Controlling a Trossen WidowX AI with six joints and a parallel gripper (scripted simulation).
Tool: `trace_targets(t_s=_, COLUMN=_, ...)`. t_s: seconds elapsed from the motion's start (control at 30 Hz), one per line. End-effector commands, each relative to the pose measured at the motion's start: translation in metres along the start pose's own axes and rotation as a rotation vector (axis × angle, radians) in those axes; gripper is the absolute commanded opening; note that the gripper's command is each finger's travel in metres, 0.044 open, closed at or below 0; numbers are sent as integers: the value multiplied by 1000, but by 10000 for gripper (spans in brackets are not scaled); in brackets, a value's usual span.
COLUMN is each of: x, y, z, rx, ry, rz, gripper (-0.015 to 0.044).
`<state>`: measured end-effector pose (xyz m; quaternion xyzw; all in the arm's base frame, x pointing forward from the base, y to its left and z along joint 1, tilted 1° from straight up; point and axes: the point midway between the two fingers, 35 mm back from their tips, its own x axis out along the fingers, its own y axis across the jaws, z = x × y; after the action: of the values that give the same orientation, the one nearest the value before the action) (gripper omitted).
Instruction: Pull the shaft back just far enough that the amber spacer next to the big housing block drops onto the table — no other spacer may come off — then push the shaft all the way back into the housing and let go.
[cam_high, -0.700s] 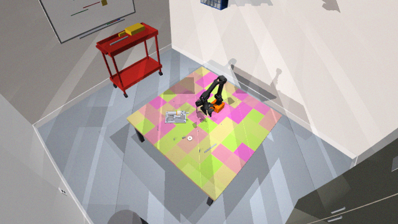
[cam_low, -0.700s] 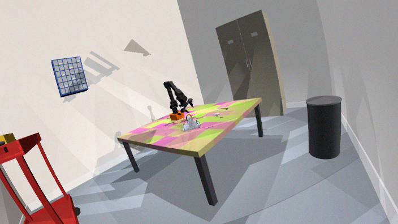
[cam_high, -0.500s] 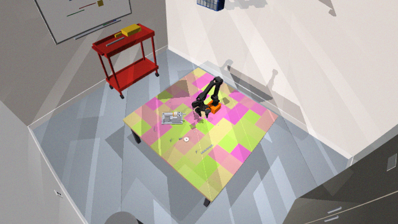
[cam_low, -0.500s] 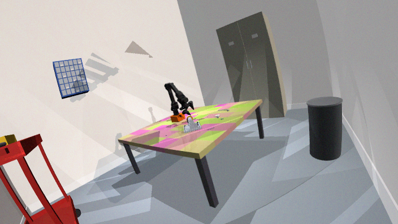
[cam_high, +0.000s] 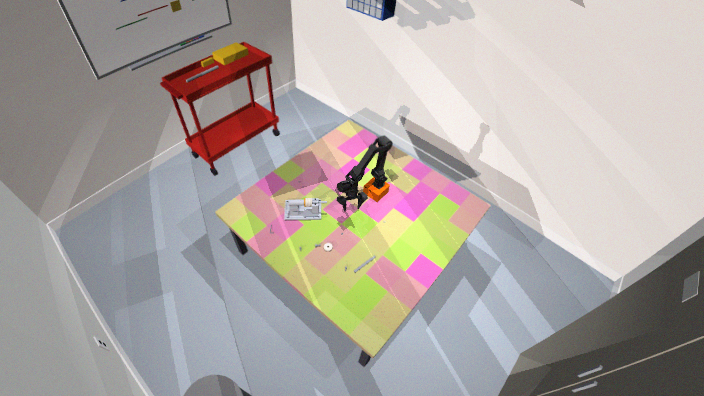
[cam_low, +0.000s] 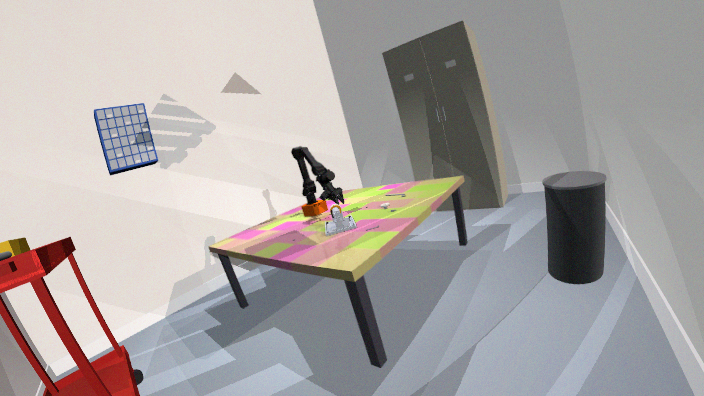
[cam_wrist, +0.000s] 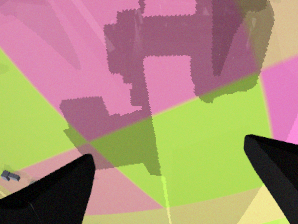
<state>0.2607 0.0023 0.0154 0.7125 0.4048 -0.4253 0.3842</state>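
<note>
The light grey fixture (cam_high: 287, 217) (cam_low: 341, 226) stands on the table, left of the arm in the top view. An amber spacer (cam_high: 306, 202) (cam_low: 336, 207) sits up on it, with pale parts (cam_high: 310, 202) beside it on its right in the top view. The shaft's grey end (cam_high: 323, 202) points right, toward the arm. Exact spacer positions and any gaps are too small to tell. My gripper (cam_high: 352, 208) (cam_low: 339, 201) (cam_wrist: 170, 153) is open and empty, above the table to the right of the shaft end. The wrist view shows neither fixture nor shaft.
A white ring (cam_high: 328, 245) (cam_low: 384, 205) and a long grey rod (cam_high: 365, 264) (cam_low: 395, 195) lie on the patchwork table (cam_high: 365, 295) (cam_low: 320, 262). Several small grey parts lie around them, one also in the wrist view (cam_wrist: 10, 175). The orange base (cam_high: 377, 191) (cam_low: 315, 208) carries the arm.
</note>
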Motion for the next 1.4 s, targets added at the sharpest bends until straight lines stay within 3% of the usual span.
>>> trace_targets(t_s=0.0, x=11, y=15, z=17, rx=-765, ry=-158, rz=68, gripper=440)
trace_targets(t_s=0.4, x=12, y=44, z=32, rx=-1750, ry=-468, rz=12, gripper=440)
trace_targets(t_s=0.77, x=5, y=65, z=42, rx=-2472, ry=-753, rz=-257, gripper=440)
trace_targets(t_s=1.07, x=-5, y=79, z=47, rx=-2974, ry=-950, rz=-688, gripper=440)
trace_targets(t_s=1.37, x=-18, y=91, z=51, rx=-3338, ry=-1022, rz=-1361, gripper=440)
